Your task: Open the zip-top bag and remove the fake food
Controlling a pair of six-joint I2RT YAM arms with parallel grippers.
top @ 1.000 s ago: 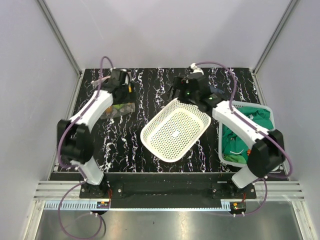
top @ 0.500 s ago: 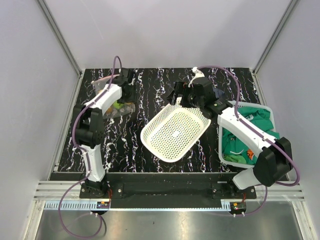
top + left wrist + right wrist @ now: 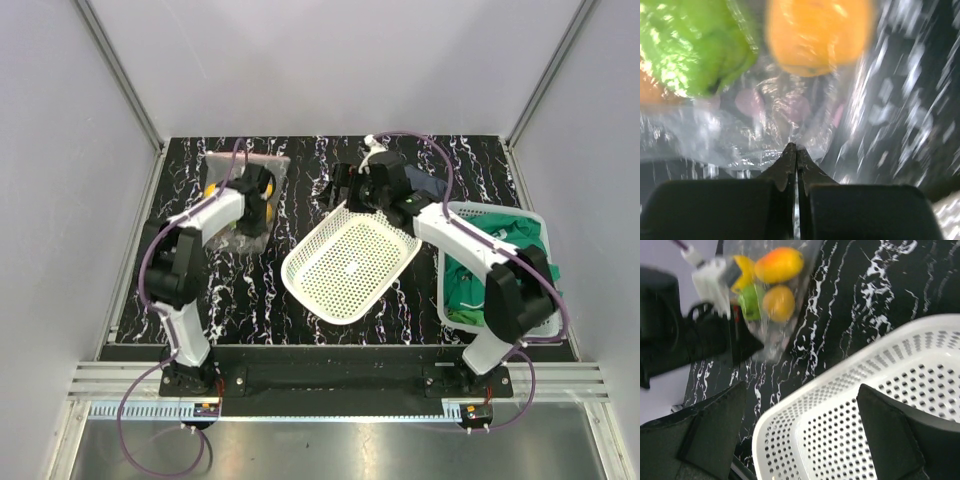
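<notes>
The zip-top bag (image 3: 247, 170) is a clear crinkly pouch at the far left of the table. My left gripper (image 3: 255, 205) is shut on its plastic edge (image 3: 765, 145). The fake food sits inside: a green piece (image 3: 690, 45) and an orange piece (image 3: 817, 35) just ahead of the closed fingertips (image 3: 790, 155). From the right wrist view I see the bag (image 3: 767, 335) with orange, yellow and green fruit (image 3: 779, 264), and the left gripper (image 3: 757, 346) at its lower end. My right gripper (image 3: 802, 387) hangs open over the white basket's far-left rim (image 3: 330, 215), holding nothing.
The white mesh basket (image 3: 300, 255) lies tilted in the middle of the black marbled table. A white bin with green clothing (image 3: 490, 265) stands at the right edge. A dark blue cloth (image 3: 428, 188) lies behind the right arm. Grey walls close in three sides.
My left gripper has closed on the bag, and the bag now stands further right and more spread out. The right gripper has shifted left along the basket's far rim.
</notes>
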